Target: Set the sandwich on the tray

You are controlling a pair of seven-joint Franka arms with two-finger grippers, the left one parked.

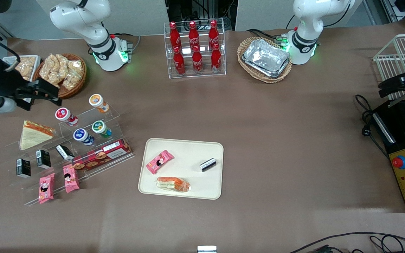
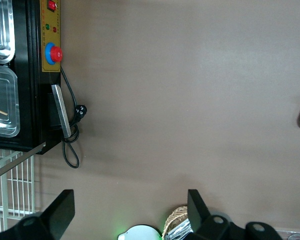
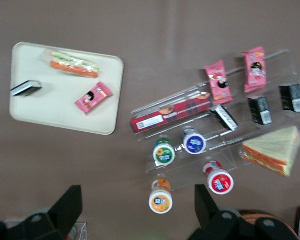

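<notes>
The sandwich (image 1: 173, 184), a small clear-wrapped wedge with orange and pale layers, lies on the cream tray (image 1: 188, 154) near the edge closest to the front camera. It also shows on the tray (image 3: 55, 107) in the right wrist view (image 3: 72, 64). A pink snack packet (image 1: 159, 162) and a small black packet (image 1: 208, 164) lie on the tray too. My gripper (image 1: 49, 95) is open and empty, high above the table at the working arm's end, over the clear stepped shelf and well apart from the tray. Its fingers (image 3: 70, 202) stand wide apart.
A larger cream wedge sandwich (image 1: 33, 135), yogurt cups (image 1: 98, 102) and snack packets (image 1: 46, 188) sit on the clear stepped shelf. A cola bottle rack (image 1: 194, 49), a wicker basket of foil trays (image 1: 265, 58) and a snack basket (image 1: 63, 72) stand farther back. A black machine (image 1: 404, 165) is at the parked arm's end.
</notes>
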